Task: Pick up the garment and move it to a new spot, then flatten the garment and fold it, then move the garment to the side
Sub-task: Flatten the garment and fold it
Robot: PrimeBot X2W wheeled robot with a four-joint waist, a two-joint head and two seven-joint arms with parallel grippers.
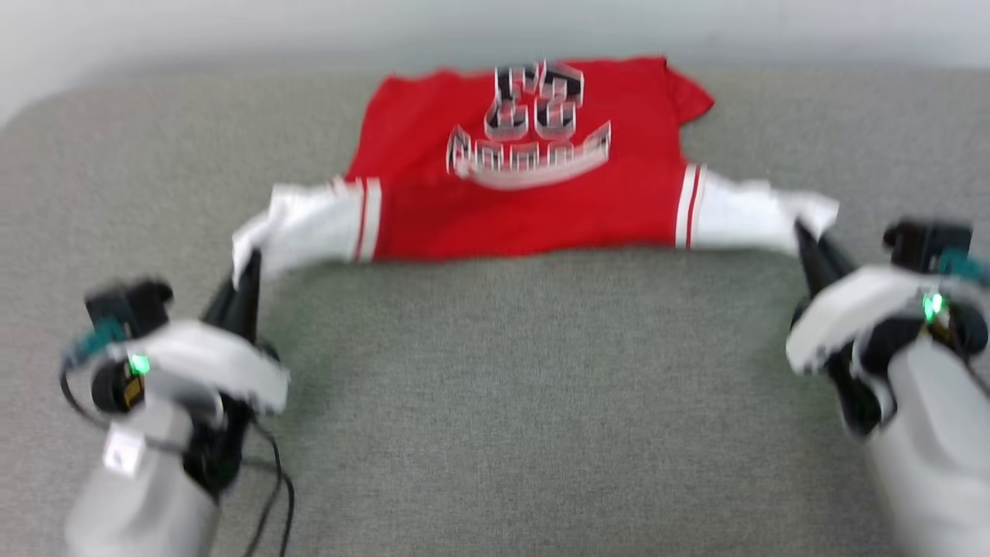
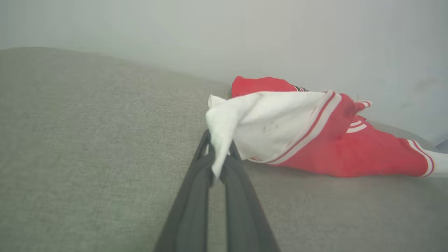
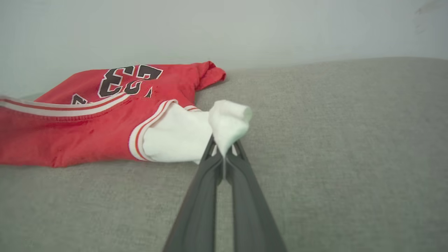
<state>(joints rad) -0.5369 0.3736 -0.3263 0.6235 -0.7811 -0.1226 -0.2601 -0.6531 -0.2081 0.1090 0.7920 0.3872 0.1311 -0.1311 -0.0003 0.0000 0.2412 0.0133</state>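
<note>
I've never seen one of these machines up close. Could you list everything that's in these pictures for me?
garment: one; red with white sleeves, striped trim and black-and-white lettering; spread across the far middle of the surface.
padded surface: one; grey woven fabric; under everything.
wall: one; pale grey; behind the surface.
cable: one; black; hanging by the left arm.
forearms: two; pale grey, each with a green light; lower corners of the head view.
left end effector: one; dark fingers; shut on the tip of the garment's left sleeve.
right end effector: one; dark fingers; shut on the tip of the right sleeve.
</note>
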